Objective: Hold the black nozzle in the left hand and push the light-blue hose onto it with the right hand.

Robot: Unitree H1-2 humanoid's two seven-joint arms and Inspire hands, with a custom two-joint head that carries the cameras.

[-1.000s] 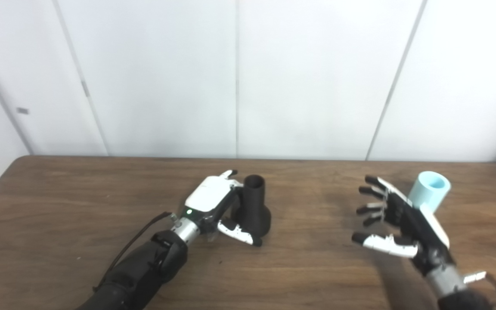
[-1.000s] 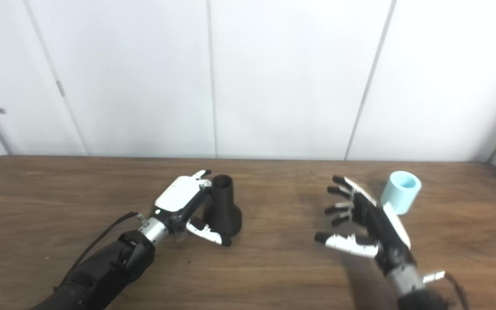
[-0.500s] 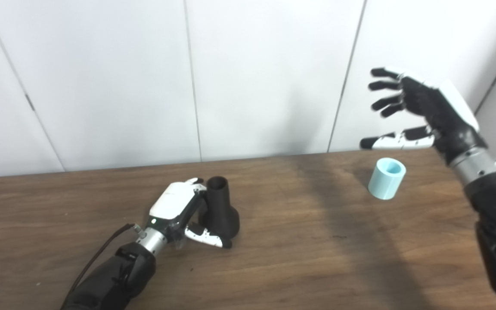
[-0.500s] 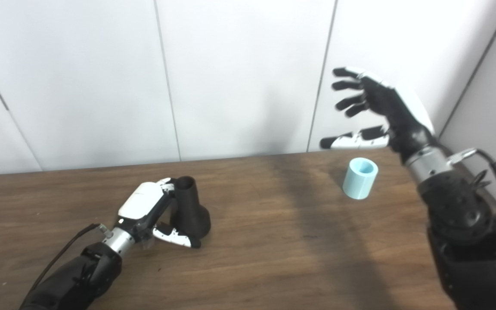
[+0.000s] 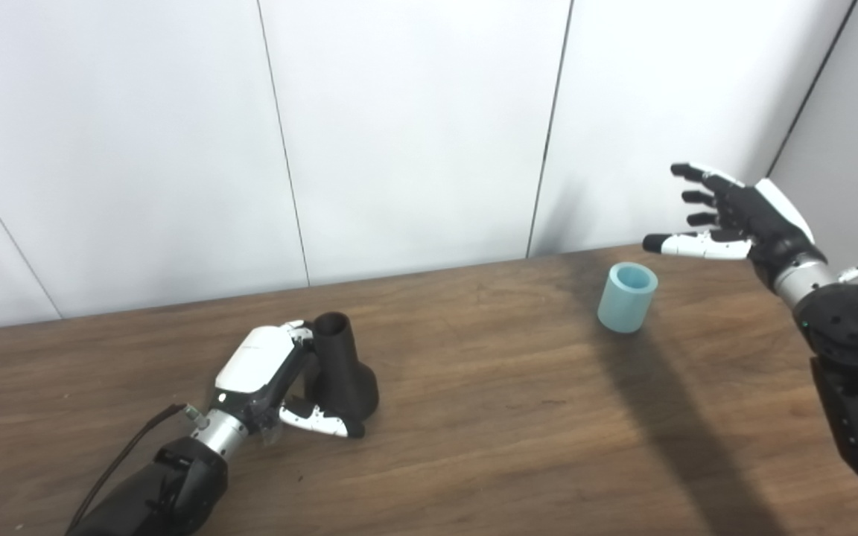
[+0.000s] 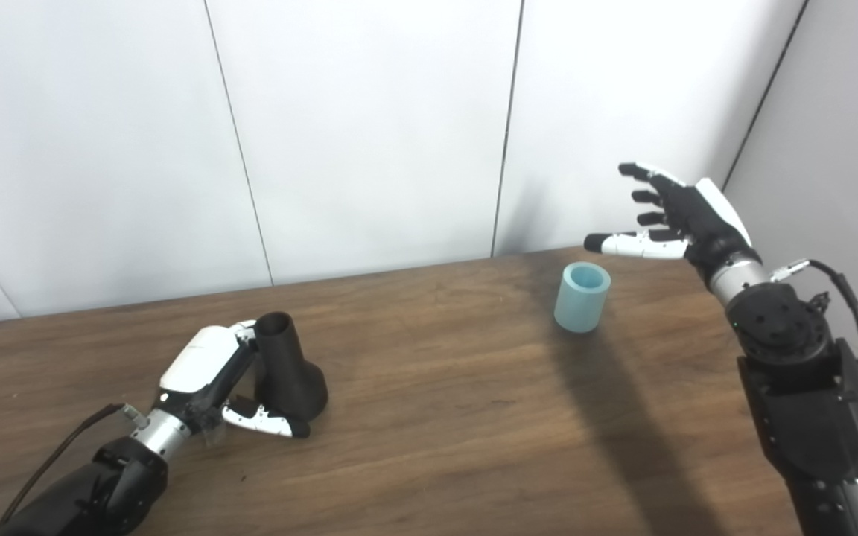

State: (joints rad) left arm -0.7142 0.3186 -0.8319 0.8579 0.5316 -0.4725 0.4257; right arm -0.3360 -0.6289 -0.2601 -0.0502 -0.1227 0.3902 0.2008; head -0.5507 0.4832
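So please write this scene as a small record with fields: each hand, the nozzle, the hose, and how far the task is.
left hand: fingers wrapped around the nozzle, resting on the table
right hand: open, fingers apart, raised in the air beyond and to the right of the hose, holds nothing
nozzle: black, upright on its wide base, narrow open end up
hose: light-blue short tube, stands upright on the table, open end up, nothing touches it
task state: nozzle gripped, not lifted; hose not yet picked up
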